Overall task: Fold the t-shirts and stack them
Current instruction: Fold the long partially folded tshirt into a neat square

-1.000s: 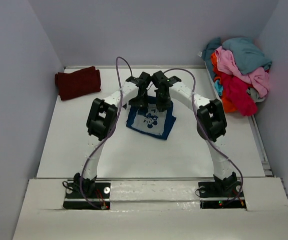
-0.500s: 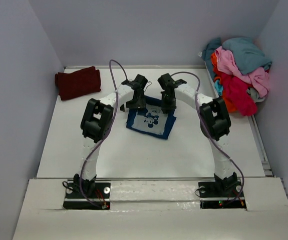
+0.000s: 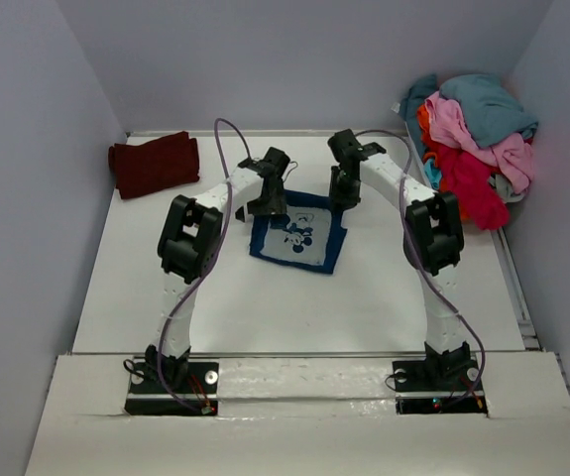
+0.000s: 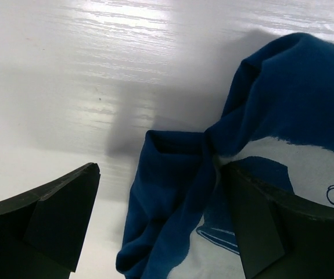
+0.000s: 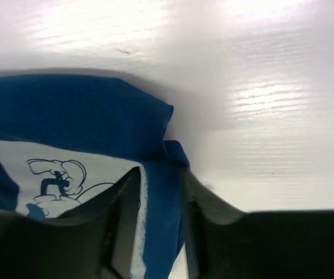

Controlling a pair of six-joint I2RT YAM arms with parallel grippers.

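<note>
We're on the two arms, bolted at the near edge of the table (image 3: 294,297). Left arm (image 3: 227,188) and right arm (image 3: 389,177): white tube links w/ chunky black joint housings approx. midway. Right at that table edge sit black base blocks on flat plates: left base (image 3: 171,382), right base (image 3: 441,379), each w/ tiny coloured lights. A thin purple-grey cable (image 3: 223,121) runs up each arm and arcs out over the table. Wrist cams: left gripper (image 4: 167,232) has dark, matte, wedge-shaped fingers (image 4: 56,215). Right gripper (image 5: 161,226) fingers (image 5: 120,224) are the same dark tone, w/ bevelled edges.
</note>
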